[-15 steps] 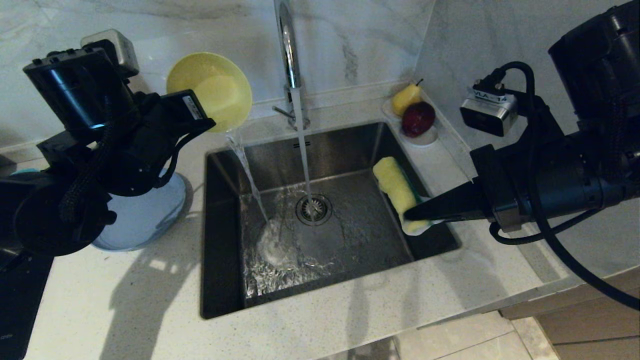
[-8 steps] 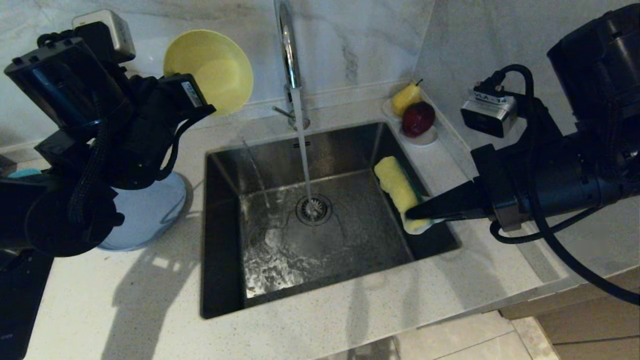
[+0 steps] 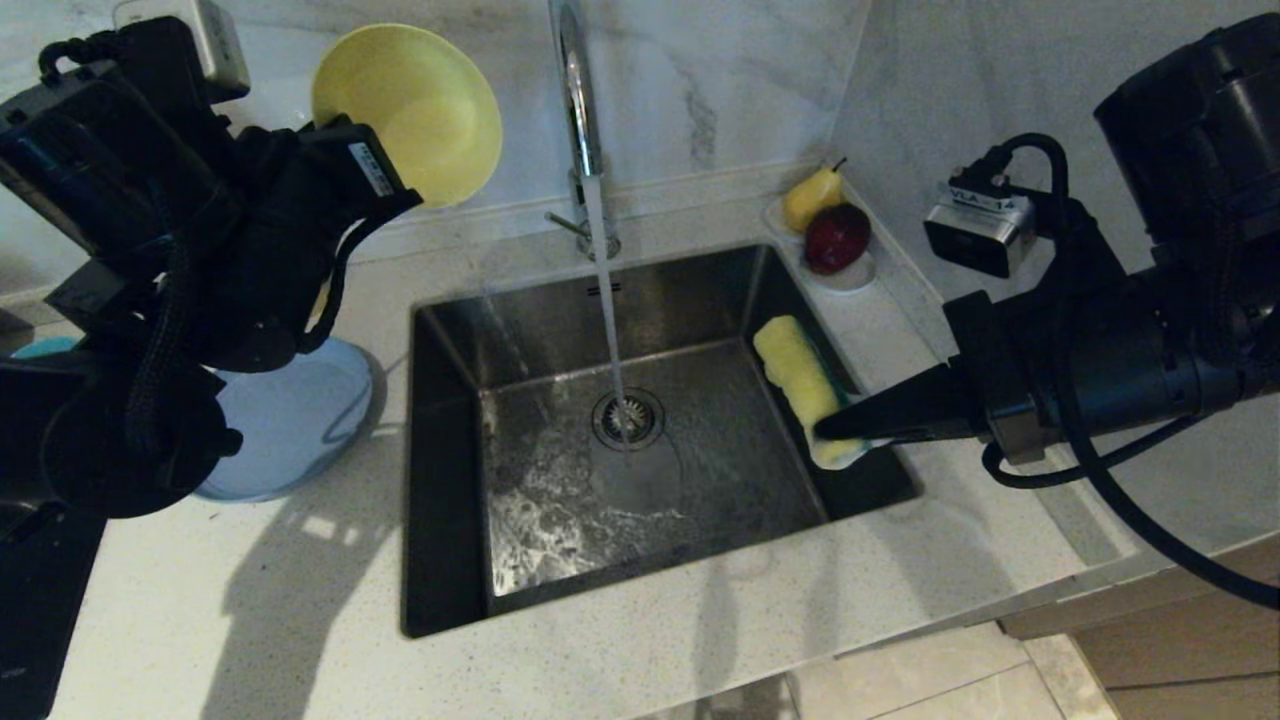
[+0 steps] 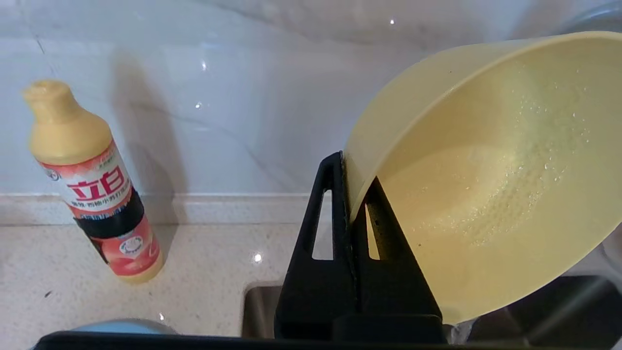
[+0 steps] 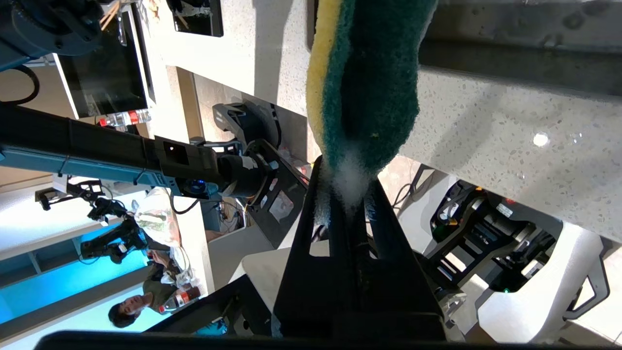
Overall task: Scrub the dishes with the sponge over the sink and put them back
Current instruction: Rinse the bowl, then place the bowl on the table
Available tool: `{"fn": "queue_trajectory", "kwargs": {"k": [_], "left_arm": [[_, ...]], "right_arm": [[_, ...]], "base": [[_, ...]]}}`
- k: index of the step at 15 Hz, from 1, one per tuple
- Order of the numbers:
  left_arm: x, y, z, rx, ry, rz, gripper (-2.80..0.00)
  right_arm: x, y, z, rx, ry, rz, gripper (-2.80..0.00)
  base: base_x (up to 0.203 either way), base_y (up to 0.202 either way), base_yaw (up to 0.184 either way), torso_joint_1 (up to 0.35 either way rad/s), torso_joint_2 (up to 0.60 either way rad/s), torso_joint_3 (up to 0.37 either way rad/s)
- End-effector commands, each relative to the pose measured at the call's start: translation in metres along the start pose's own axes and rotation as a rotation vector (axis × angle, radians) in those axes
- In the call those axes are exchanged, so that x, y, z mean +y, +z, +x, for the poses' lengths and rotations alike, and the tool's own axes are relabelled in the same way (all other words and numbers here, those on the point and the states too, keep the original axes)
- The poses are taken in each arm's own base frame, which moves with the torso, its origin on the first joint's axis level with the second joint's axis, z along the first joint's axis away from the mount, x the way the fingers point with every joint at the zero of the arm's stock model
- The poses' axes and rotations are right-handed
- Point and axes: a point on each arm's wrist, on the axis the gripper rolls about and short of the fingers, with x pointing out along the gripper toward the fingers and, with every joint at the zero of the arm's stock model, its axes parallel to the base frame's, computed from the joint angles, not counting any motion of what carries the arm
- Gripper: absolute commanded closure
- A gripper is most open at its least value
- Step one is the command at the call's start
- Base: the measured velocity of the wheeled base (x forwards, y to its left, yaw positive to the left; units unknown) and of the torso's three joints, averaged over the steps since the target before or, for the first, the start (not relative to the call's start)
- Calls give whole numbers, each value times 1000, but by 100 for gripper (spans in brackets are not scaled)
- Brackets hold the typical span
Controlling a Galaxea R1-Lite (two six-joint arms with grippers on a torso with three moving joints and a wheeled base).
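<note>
My left gripper [image 3: 400, 195] [image 4: 351, 170] is shut on the rim of the yellow bowl [image 3: 410, 110] [image 4: 486, 184]. It holds the bowl high beside the tap [image 3: 575, 90], off the sink's back left corner, tilted on edge with wet droplets inside. My right gripper [image 3: 820, 430] [image 5: 347, 175] is shut on one end of the sponge [image 3: 795, 375] [image 5: 369, 87], yellow foam and green face, over the right side of the sink [image 3: 440, 310]. Water runs from the tap onto the drain. The grey-blue plate [image 3: 290, 430] lies on the counter at left, partly hidden by my left arm.
A white saucer [image 3: 850, 275] with a pear and a red apple sits at the sink's back right corner. A dish soap bottle [image 4: 95, 184] stands by the marble wall at back left. A sliver of teal [image 3: 40, 347] shows behind my left arm.
My left gripper has raised the yellow bowl and tipped it back. The stream that poured from it into the sink has stopped. The right arm and sponge have stayed put.
</note>
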Motion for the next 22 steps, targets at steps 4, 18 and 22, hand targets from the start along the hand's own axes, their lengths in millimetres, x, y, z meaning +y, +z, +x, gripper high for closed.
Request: {"fn": "queue_trajectory", "kwargs": {"k": [4,18,22], "left_arm": [[2,-32,-7,288,67,2,0],[120,12,-3,873,378,-499,0],[176,28,-12,779,586,-513,0]], "right_arm": [[-4,-7,1,24,-11,14,0],[-7,-17,-3,36,-26,24,0],[-10,-20,-2,42,-44,30,0]], "base": [[0,0,0,0,0,0],[0,0,0,0,0,0],[0,0,0,0,0,0]]}}
